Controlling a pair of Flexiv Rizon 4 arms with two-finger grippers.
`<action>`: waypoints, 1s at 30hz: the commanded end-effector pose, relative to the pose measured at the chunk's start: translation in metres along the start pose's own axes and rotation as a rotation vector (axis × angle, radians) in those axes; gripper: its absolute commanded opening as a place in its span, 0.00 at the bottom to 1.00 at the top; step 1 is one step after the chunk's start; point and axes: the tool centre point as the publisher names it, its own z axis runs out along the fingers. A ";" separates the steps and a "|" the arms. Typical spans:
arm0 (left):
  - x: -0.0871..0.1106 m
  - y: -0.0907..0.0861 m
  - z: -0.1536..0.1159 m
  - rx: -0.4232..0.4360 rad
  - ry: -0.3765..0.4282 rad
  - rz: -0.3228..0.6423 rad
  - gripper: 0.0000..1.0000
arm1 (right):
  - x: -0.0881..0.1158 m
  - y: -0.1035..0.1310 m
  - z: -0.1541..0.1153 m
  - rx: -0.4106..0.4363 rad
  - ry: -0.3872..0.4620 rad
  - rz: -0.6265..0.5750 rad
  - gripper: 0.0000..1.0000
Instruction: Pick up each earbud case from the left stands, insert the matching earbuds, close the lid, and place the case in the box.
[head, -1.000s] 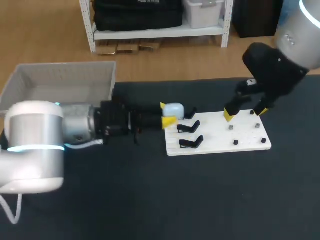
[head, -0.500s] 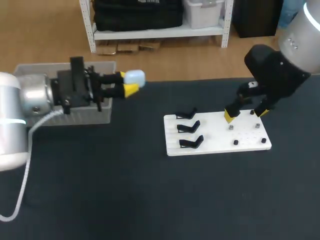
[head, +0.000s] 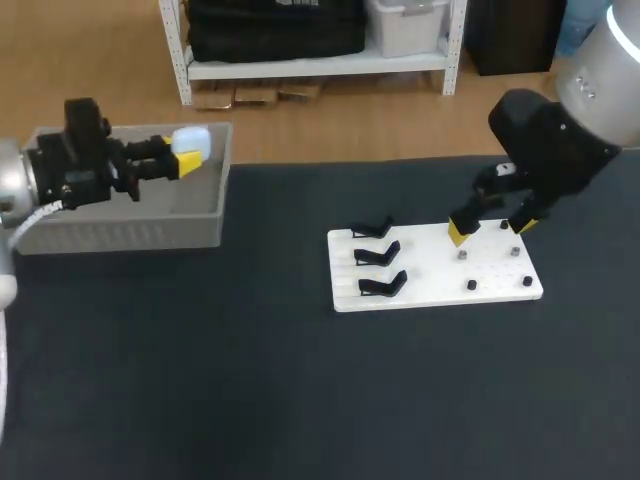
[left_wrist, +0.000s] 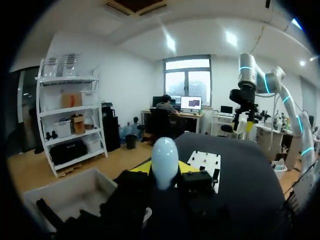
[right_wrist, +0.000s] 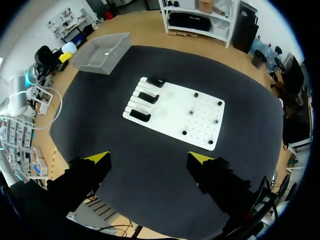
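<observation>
The left hand (head: 188, 157) grips the pale case (head: 193, 139) between its yellow tips and holds it in the air over the end of the box (head: 120, 236) nearest the board (head: 440, 272). The lid appears shut. The step in hand is judged to be the drop into the box. For a clean release, the case should be carried inward from the box wall and lowered below the rim before the fingers part (a smooth, rounded shell is likely to bounce or roll if let go from height). The fingers should open fully, and the withdrawal should run straight up so that neither tip clips the rim. The three stands (head: 376, 257) are bare. The right hand (head: 490, 228) hangs with fingers spread and empty above the board, well apart from the box across the bench (head: 250, 380), and need not move.
</observation>
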 end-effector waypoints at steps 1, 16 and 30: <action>0.019 0.018 0.018 -0.063 -0.017 -0.028 0.00 | 0.001 0.000 -0.001 -0.002 -0.002 -0.001 1.00; 0.048 0.119 0.008 -0.225 0.069 -0.117 0.00 | 0.001 0.000 -0.001 -0.002 -0.002 -0.001 1.00; 0.063 0.144 0.018 -0.218 0.194 -0.113 0.33 | 0.001 0.000 -0.001 -0.002 -0.002 -0.001 1.00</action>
